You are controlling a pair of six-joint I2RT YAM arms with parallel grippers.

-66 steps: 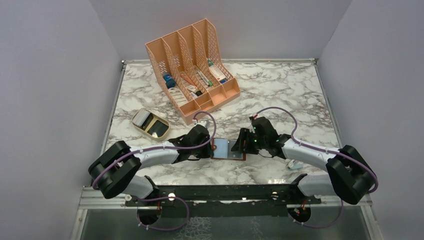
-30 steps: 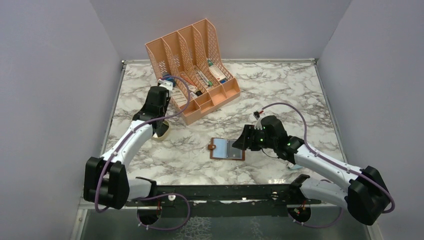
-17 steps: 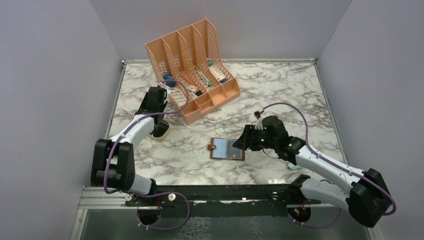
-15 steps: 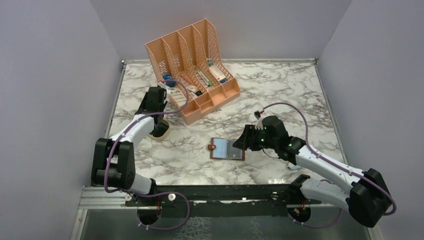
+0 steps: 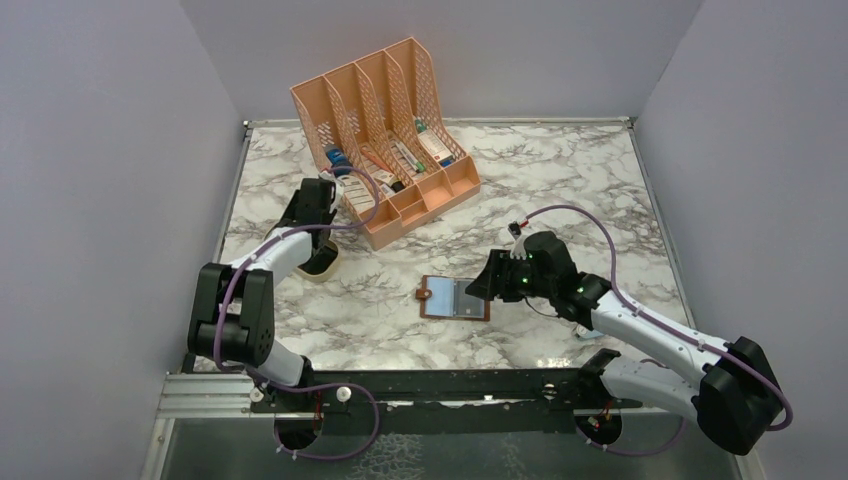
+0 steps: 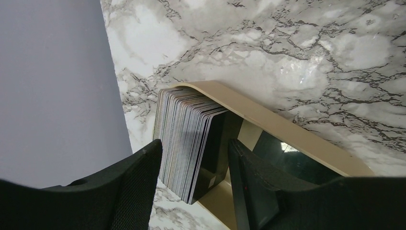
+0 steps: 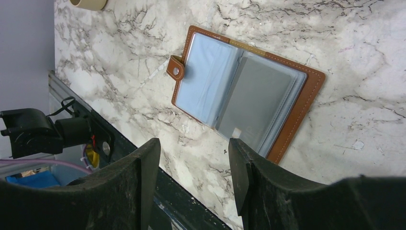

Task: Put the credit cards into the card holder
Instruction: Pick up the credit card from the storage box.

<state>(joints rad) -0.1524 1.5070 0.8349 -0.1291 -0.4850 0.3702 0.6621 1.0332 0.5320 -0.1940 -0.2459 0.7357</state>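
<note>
The brown card holder [image 5: 454,298] lies open on the marble, its clear pockets up and its snap tab to the left; it also shows in the right wrist view [image 7: 244,91]. A stack of credit cards [image 6: 184,134] stands on edge in a tan box [image 6: 292,139]; in the top view the box [image 5: 322,263] is mostly hidden under the left arm. My left gripper [image 6: 194,184] is open, its jaws straddling the near end of the stack. My right gripper [image 7: 191,184] is open and empty, hovering just right of the card holder.
A peach slotted desk organizer [image 5: 385,135] with small items stands at the back. A pale small object [image 5: 590,328] lies under the right forearm. The left wall is close to the tan box. The table's black front rail [image 7: 143,167] runs below the card holder.
My left arm swung from the card holder to the tan box at the left and settled over the stack. My right gripper rose straight up from the card holder, then held still.
</note>
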